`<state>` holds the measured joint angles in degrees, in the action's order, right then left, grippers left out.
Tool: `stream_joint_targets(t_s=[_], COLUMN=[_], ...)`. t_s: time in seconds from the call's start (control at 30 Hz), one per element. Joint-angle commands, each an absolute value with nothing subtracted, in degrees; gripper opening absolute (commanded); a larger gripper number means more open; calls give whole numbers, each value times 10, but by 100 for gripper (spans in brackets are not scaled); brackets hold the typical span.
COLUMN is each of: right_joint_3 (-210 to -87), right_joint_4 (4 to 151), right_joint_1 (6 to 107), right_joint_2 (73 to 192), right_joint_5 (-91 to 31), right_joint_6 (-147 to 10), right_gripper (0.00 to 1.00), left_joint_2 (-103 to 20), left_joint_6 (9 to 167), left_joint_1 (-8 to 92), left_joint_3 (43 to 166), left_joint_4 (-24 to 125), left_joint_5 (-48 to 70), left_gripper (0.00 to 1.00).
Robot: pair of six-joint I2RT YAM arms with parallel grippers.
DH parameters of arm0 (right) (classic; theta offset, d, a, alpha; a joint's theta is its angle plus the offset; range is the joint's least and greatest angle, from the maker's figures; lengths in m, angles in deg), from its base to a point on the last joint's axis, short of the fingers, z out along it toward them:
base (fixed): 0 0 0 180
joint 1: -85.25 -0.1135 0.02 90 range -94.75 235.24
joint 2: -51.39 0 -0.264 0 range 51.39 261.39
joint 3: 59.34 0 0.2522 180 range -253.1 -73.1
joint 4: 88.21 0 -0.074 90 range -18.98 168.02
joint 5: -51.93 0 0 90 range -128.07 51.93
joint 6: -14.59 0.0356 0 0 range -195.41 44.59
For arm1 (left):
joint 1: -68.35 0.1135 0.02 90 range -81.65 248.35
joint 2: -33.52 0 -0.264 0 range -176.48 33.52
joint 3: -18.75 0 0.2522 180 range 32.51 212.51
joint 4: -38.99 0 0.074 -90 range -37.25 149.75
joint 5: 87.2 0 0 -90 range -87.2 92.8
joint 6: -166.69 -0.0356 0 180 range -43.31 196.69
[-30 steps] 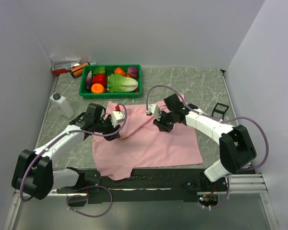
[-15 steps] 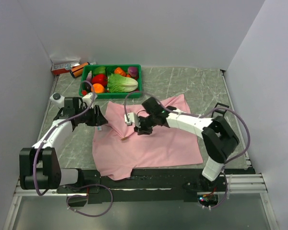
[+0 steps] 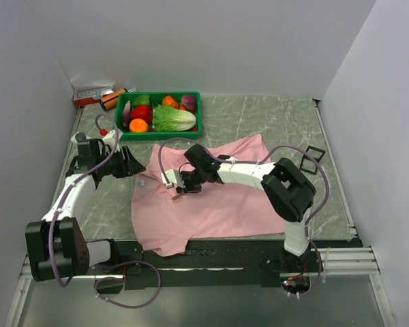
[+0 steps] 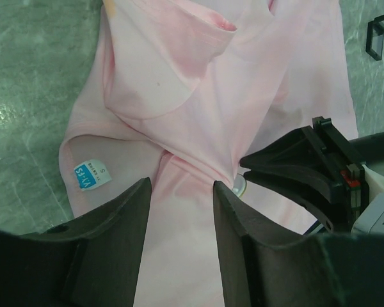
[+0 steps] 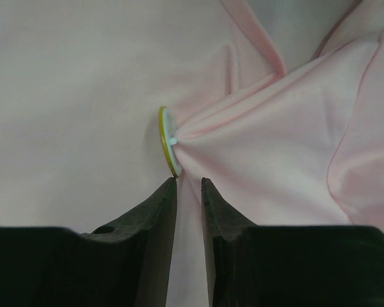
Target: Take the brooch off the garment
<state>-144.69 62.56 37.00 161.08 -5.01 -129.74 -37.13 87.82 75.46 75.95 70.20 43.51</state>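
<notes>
Left gripper [image 3: 132,165]: fingers were part open with nothing between them, held at the left edge of the garment [image 3: 225,204]. The size label [image 4: 89,176] lay just ahead of its left-hand finger. Bare marble table [image 3: 273,116] lay open on the outer side of this gripper. The green crate [image 3: 198,116] of vegetables stood beyond it, apart from the cloth.

Right gripper [image 5: 188,182]: it was set over the middle of the garment, tips at the brooch [image 5: 169,142]. The brooch was a white disc with a yellow rim, seen edge-on, with creases radiating from it. The jaws stood narrowly apart. One fingertip met the disc's lower edge and a fold ran into the gap. Whether anything was pinched could not be told. Cloth lay on every side of this gripper.

Against one second earlier: the left gripper had been drawn outward, away from the brooch to the cloth's edge. The right gripper had been carried leftward across the garment to the brooch.
</notes>
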Motion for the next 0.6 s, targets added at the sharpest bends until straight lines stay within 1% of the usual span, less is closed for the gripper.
stream_joint_targets(t_s=[0.0,0.27,0.53,0.57], right_joint_3=[-1486,-1497,-1508,-1511], right_joint_4=[636,592,551,549], right_joint_1=[361,348,346,346], right_joint_2=[1619,1631,1642,1644], right_joint_5=[-37,-27,-29,-30], right_joint_6=[-1304,-1333,-1356,-1357], right_gripper=[29,24,23,21], left_joint_2=[-349,-350,-351,-353], left_joint_6=[892,886,888,887], left_joint_1=[758,763,767,767], left_joint_3=[751,756,753,754], left_joint_4=[689,693,687,687], left_joint_5=[453,449,446,446], left_gripper=[49,49,50,50])
